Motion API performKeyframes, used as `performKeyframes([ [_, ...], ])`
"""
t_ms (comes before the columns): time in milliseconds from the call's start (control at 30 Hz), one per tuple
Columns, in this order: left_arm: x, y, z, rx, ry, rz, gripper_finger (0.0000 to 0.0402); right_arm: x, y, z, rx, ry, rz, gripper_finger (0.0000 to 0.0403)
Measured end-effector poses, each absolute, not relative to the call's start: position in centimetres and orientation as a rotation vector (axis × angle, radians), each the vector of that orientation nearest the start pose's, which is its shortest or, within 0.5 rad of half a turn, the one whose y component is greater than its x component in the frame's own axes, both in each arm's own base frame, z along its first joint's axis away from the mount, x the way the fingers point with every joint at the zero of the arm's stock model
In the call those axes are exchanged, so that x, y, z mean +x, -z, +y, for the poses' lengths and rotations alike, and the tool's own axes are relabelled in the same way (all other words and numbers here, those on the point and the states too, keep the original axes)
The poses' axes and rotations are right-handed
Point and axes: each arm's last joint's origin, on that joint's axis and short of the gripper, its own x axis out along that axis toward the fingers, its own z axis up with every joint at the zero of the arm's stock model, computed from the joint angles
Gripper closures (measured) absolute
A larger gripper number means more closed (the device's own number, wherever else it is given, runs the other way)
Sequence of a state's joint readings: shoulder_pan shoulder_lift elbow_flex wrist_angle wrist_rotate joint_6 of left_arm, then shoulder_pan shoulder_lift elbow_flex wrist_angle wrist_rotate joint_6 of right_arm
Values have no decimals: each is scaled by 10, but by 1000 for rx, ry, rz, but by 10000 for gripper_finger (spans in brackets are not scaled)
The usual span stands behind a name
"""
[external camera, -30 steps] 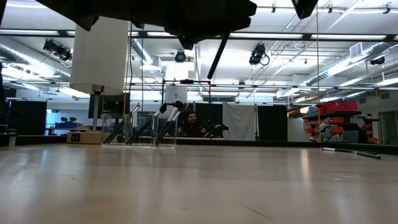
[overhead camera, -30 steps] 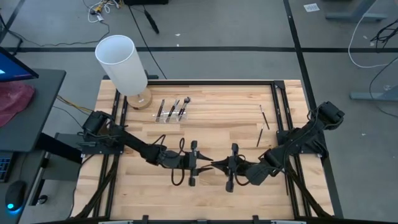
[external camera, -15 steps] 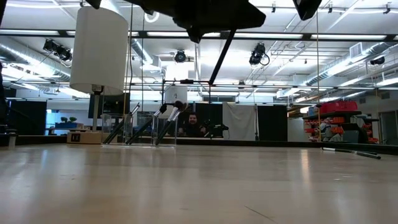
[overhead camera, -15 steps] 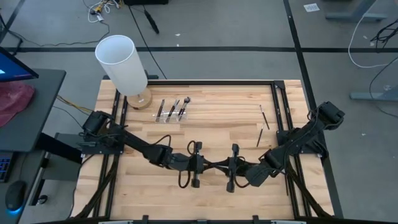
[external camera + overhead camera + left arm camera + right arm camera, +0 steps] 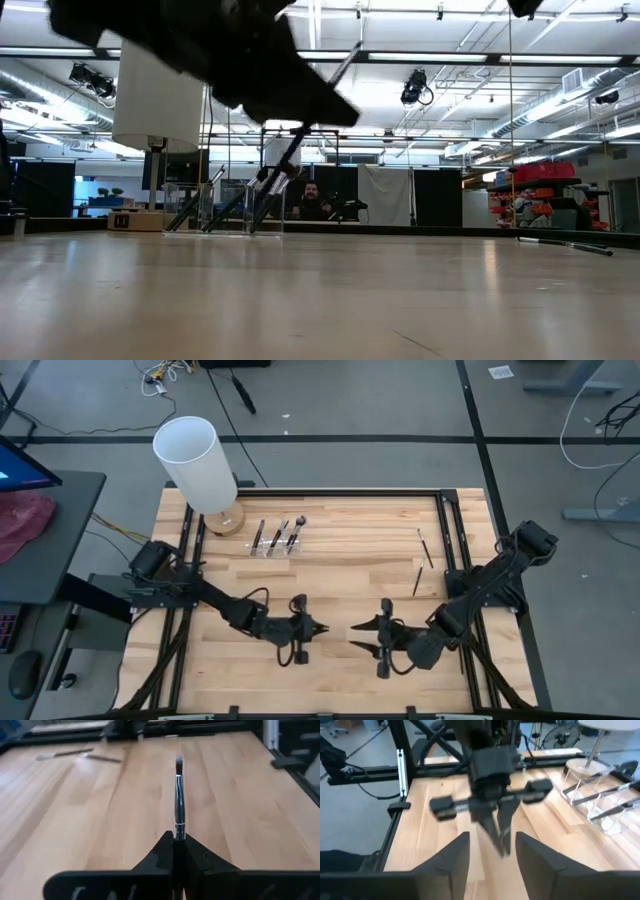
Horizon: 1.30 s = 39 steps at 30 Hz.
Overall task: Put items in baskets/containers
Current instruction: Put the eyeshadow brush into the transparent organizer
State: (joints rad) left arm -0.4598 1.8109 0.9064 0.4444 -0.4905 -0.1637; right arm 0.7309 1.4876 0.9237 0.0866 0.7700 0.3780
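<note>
My left gripper (image 5: 318, 630) is at the table's near middle, shut on a thin brush (image 5: 178, 795) with a silver ferrule and a dark bristle tip. My right gripper (image 5: 356, 638) faces it from the right, open and empty, a short gap away. The clear holder (image 5: 275, 548) stands at the far left with three brushes leaning in it; it also shows in the low view (image 5: 225, 210) and the right wrist view (image 5: 600, 795). Two more brushes (image 5: 425, 547) (image 5: 417, 578) lie flat on the table at the far right. My left gripper pinches the brush between its two shut fingers, on the shaft just behind the silver ferrule (image 5: 179, 831). The fingers point toward the table's right and cross the brush steeply. The brush slants up through the fingertips, bristle tip uppermost, lifted clear of the table.
A tall white cylinder (image 5: 195, 460) on a round wooden base stands just left of the holder. Black frame rails (image 5: 450, 530) run along the table's edges. Bare wood lies between the holder and my grippers.
My two grippers were together over the table's near middle and have drawn apart: the left toward the table's left, keeping the brush, the right toward the right and near edge without it. In the low view the held brush has come lower.
</note>
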Motion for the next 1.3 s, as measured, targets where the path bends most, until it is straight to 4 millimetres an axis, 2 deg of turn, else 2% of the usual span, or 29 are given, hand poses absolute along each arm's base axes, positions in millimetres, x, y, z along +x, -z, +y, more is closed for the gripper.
performKeyframes([
  [133, 316, -155, -141, -39, -121, 315, 390, 243, -240, 197, 78, 112, 377, 237],
  [267, 295, -159, -128, -119, -172, 196, 390, 235, -227, 198, 83, 116, 422, 245],
  [400, 275, -171, -102, -174, -287, 96, 390, 229, -207, 194, 152, 116, 404, 256],
  [500, 268, -186, -77, -197, -357, 32, 390, 225, -194, 189, 217, 104, 345, 264],
  [700, 272, -208, -17, -160, -426, -28, 389, 220, -185, 178, 309, 75, 205, 274],
  [867, 271, -205, 33, -115, -591, 5, 390, 221, -188, 176, 311, 66, 155, 278],
  [967, 267, -202, 55, -70, -674, 43, 389, 221, -190, 176, 308, 60, 140, 278],
  [1033, 265, -201, 67, -72, -708, 49, 388, 221, -190, 176, 304, 58, 142, 278],
  [1133, 263, -196, 80, -89, -666, 79, 389, 221, -190, 176, 299, 58, 142, 278],
  [1300, 267, -181, 87, -117, -632, 139, 387, 221, -190, 176, 291, 58, 140, 278],
])
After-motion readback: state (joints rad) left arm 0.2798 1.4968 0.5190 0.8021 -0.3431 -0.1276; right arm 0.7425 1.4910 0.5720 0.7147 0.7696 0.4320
